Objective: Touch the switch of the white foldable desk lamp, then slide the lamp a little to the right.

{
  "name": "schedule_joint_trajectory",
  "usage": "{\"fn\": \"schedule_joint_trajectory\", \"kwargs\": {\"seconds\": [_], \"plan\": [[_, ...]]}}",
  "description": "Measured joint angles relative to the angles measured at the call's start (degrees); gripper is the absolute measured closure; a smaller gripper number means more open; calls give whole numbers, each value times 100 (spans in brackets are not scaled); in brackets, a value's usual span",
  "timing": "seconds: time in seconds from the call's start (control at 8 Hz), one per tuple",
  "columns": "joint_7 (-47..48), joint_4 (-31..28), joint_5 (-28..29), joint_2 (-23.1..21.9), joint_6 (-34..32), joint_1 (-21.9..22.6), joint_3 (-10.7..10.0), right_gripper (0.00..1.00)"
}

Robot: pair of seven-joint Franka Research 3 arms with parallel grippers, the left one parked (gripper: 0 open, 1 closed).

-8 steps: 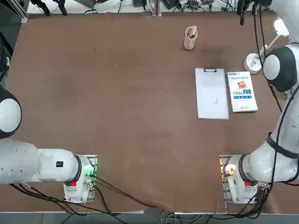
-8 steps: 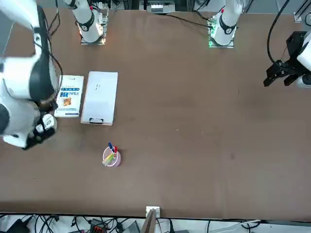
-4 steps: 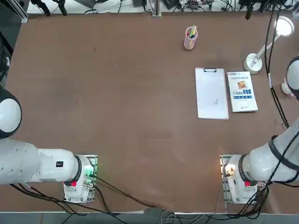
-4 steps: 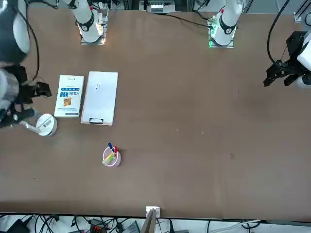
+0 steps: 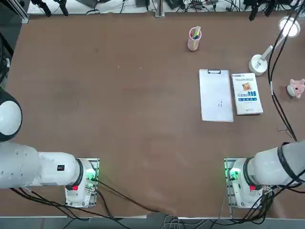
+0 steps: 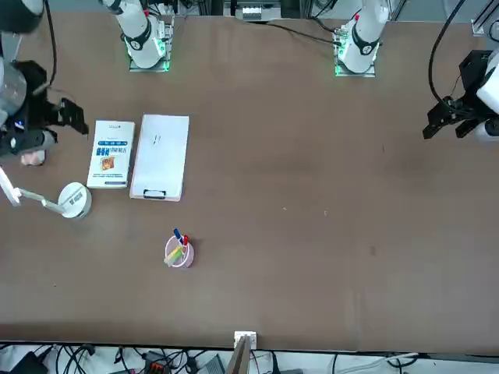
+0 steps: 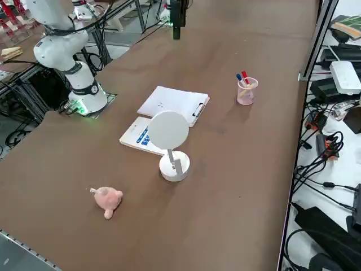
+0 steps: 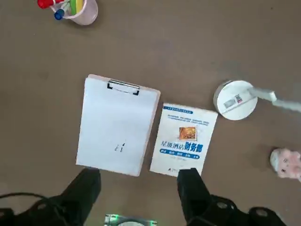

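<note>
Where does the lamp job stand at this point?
Possibly done: the white foldable desk lamp stands lit near the book, the arm clear of it. In hand: nothing; the right gripper hangs open and empty above the clipboard and book. Left: whether the rightward slide happened cannot be judged from this moment alone.

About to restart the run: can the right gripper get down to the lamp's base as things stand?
Probably yes. The right gripper hangs open high over the book, and nothing stands over the lamp base beside it.

Lit white foldable desk lamp (image 7: 173,148) upright
</note>
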Motion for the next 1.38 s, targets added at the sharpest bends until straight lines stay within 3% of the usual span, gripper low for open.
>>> {"fn": "schedule_joint_trajectory", "kwargs": {"seconds": [0.25,0.62,1.38], "plan": [[601,-43,0,-92,205,76,30,0],[316,-673,0,-703,886,146,-199,0],[645,-642,146,-427,1261,157,-315,0]]}}
